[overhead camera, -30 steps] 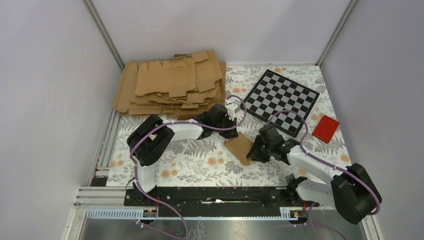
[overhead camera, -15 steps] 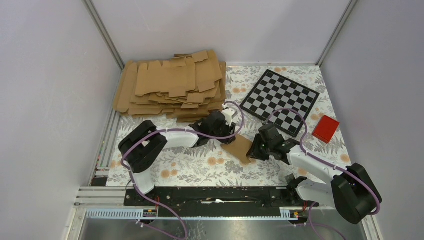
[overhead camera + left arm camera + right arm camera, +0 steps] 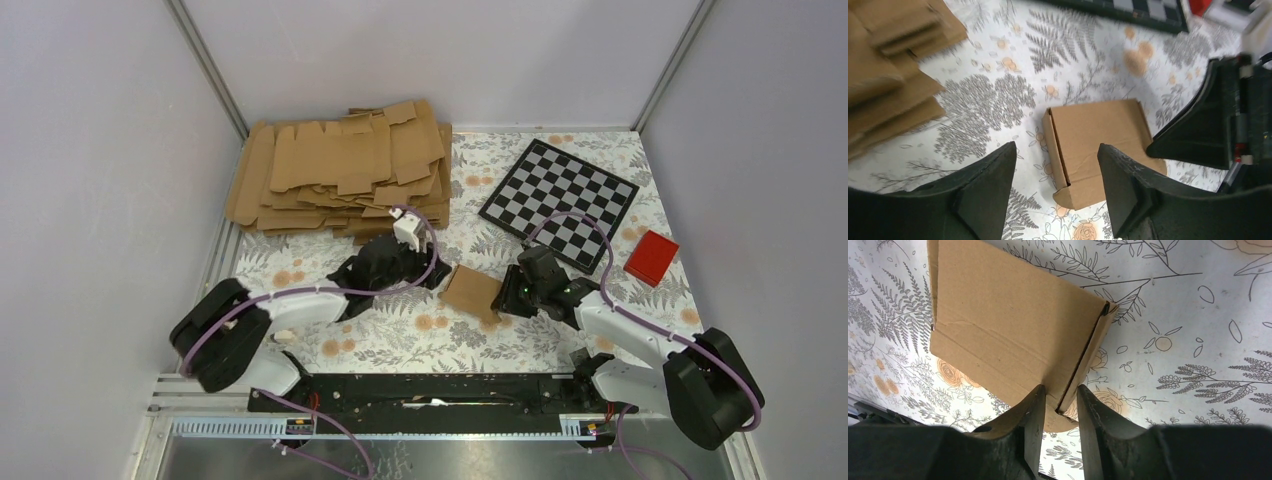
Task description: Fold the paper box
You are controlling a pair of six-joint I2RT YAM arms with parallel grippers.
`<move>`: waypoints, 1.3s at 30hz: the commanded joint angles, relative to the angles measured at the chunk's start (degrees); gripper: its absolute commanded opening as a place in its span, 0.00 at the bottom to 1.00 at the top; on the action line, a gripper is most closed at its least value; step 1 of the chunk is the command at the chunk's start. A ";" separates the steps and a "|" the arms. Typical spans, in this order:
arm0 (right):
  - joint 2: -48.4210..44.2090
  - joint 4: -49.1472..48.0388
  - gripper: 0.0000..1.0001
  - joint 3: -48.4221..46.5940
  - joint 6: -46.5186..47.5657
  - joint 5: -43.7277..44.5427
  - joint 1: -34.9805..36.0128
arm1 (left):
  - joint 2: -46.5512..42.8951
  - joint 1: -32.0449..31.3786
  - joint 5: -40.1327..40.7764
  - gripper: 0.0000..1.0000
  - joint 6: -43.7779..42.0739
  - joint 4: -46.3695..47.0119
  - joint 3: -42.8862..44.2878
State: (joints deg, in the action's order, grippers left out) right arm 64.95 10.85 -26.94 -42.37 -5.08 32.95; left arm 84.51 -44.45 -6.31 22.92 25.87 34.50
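1. Top external view.
   - Paper box [image 3: 470, 290]: brown, folded, top panel down. It lies on the floral desk [image 3: 380, 340] between the two end effectors.
   - Left end effector [image 3: 430, 272]: just beside the box's left edge, jaws apart, holding nothing.
   - Right end effector [image 3: 508, 298]: at the box's right edge.
   - Pile of flat cardboard blanks [image 3: 340, 170]: far left corner of the desk.
   - Checkerboard [image 3: 558, 198]: far right of the desk.
   - Red block [image 3: 651, 257]: just beside the checkerboard's right side.

2. Left wrist view.
   - Black fingers [image 3: 983, 195]: spread wide, with the box seen beyond the gap between them. Neither finger touches it.
   - Box: a dark seam runs down its left side.
   - Right end effector: a black shape against the box's right edge.
   - Cardboard blanks: blurred at upper left.

3. Right wrist view.
   - Fingers [image 3: 1030, 425]: close together, pinching the box's side wall at its near corner. One finger sits on the top-panel side and the other outside the wall.
   - Whether the box rests flat or is tipped cannot be told from this view.
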 commanded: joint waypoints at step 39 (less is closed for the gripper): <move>-10.29 -0.12 0.96 0.94 11.41 -5.24 0.18 | -21.17 2.88 4.79 0.94 20.16 -14.31 -6.90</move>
State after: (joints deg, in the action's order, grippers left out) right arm 59.53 7.03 -25.74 -31.33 -15.88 32.97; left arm 62.15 -41.52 -1.34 41.69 11.99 25.39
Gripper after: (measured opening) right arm 0.905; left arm 0.939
